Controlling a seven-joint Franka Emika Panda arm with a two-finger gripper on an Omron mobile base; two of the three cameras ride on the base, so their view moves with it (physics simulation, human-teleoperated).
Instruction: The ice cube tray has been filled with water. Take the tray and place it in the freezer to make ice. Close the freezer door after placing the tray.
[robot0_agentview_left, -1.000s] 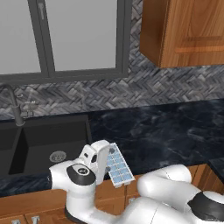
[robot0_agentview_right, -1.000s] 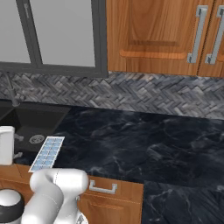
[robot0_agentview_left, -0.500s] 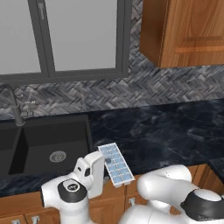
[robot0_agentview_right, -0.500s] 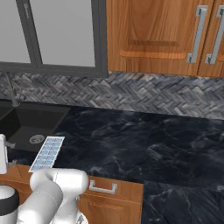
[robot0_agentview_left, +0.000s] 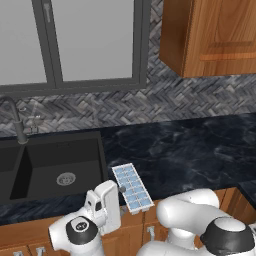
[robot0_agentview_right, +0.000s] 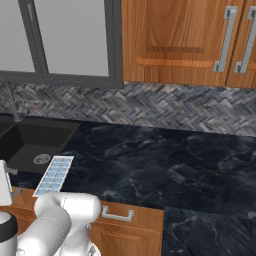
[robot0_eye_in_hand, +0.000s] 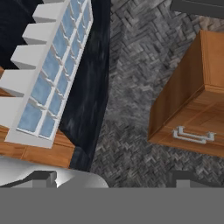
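The dark marbled counter (robot0_agentview_left: 190, 150) ran across the middle of both base views, backed by a grey herringbone wall (robot0_agentview_right: 165, 107) with a grey-framed window (robot0_agentview_left: 80, 45) at the upper left and wooden cabinets (robot0_agentview_right: 185, 40) at the upper right. A black sink (robot0_agentview_left: 55, 167) with a round drain sat at the middle left of the left base view, and a dark faucet (robot0_agentview_left: 15, 120) curved over its far left corner. The ice cube tray (robot0_agentview_left: 132, 187) lay flat on the counter's front edge, just right of the sink, in the lower centre of the left base view and the lower left of the right base view (robot0_agentview_right: 54, 175); the water (robot0_eye_in_hand: 50, 70) showed pale blue in its two rows of cells. The white arm rose just in front of the tray, at the bottom of the left base view, partly covering the cabinet fronts below the counter. In the hand view the end effector (robot0_eye_in_hand: 113, 177) stood wide open and held nothing, its dark tips at the bottom edge, with the tray at the upper left and apart from them.
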